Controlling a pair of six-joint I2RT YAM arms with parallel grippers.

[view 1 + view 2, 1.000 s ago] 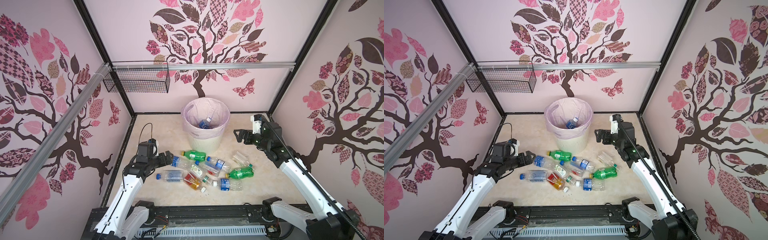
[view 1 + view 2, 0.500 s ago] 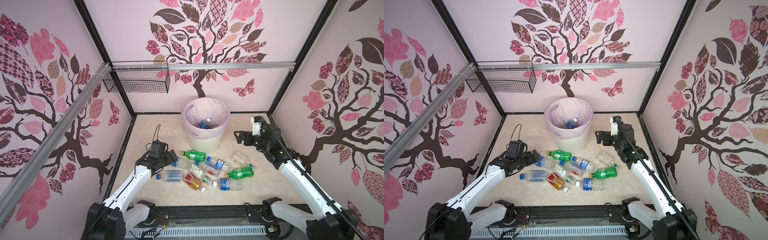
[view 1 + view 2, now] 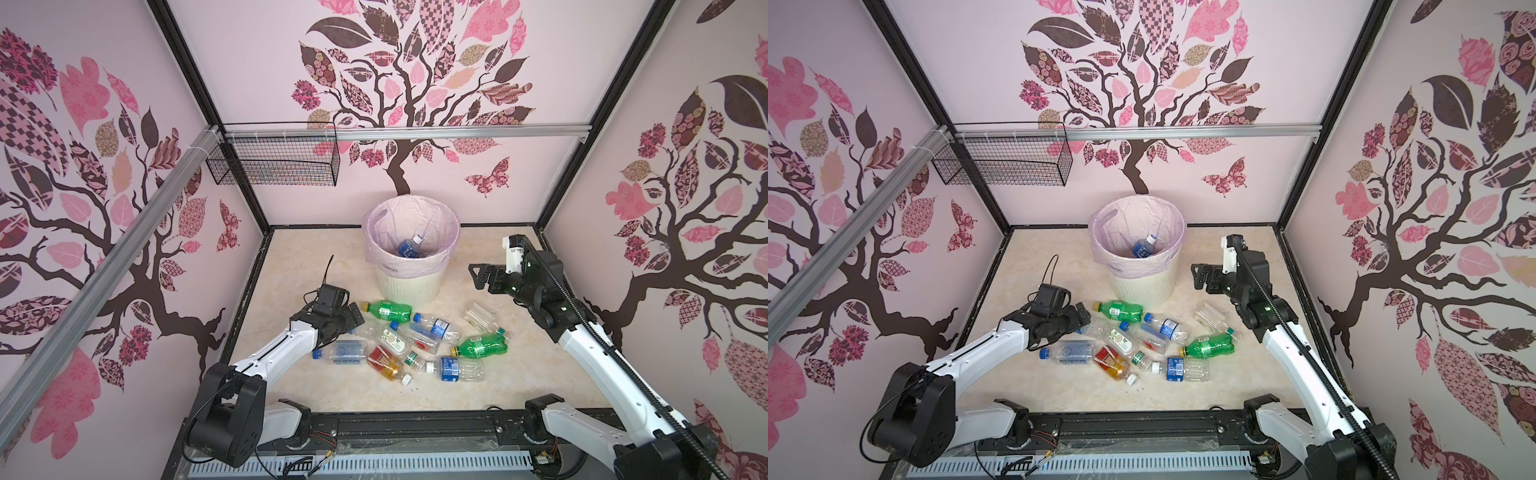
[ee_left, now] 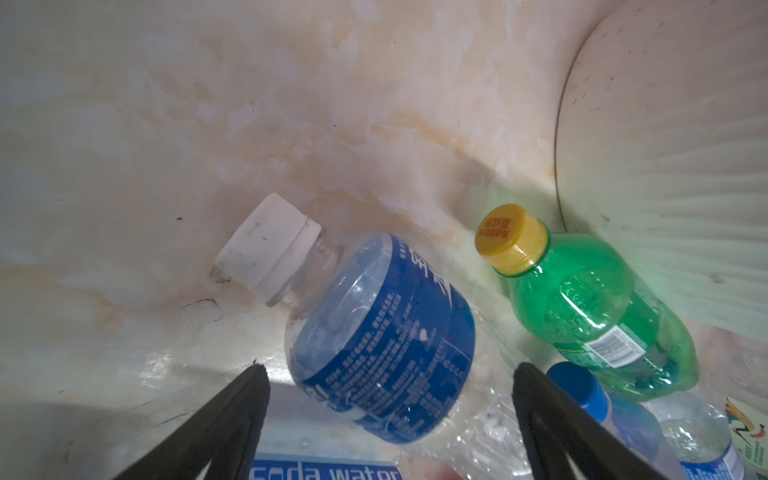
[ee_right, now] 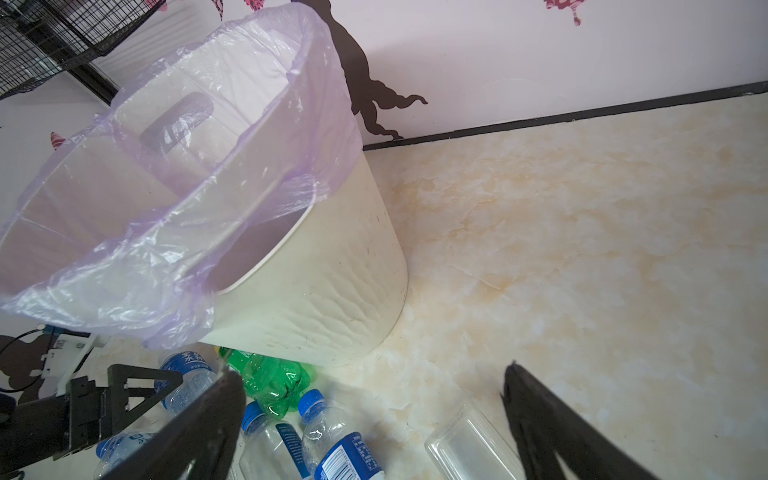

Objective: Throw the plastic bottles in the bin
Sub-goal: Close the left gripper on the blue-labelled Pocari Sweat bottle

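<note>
**Q:** How does your left gripper [image 4: 388,368] stand?

**A:** Jaws wide. A blue bottle [image 4: 382,332] with a white cap lies on the floor [image 4: 291,124] between your fingertips and just ahead of them, cap pointing away from you. You cannot tell whether either jaw touches it. A green bottle [image 4: 590,307] with a yellow cap lies just past one jaw, its cap end near the foot of the bin [image 4: 665,166].

**Q:** Where are the other bottles [image 3: 415,345]?

**A:** In both top views they lie in a loose heap on the floor, directly ahead of your left gripper and in front of the bin. One bottle [image 3: 409,248] rests inside the bin, on the pink liner.

**Q:** And your right gripper [image 3: 476,276]?

**A:** Jaws wide, nothing between them. It hangs clear of the floor, just beside the bin and pointing towards it. The heap lies below it, on the side nearer your base. In the right wrist view bare floor and part of the heap show beyond the jaws.
</note>
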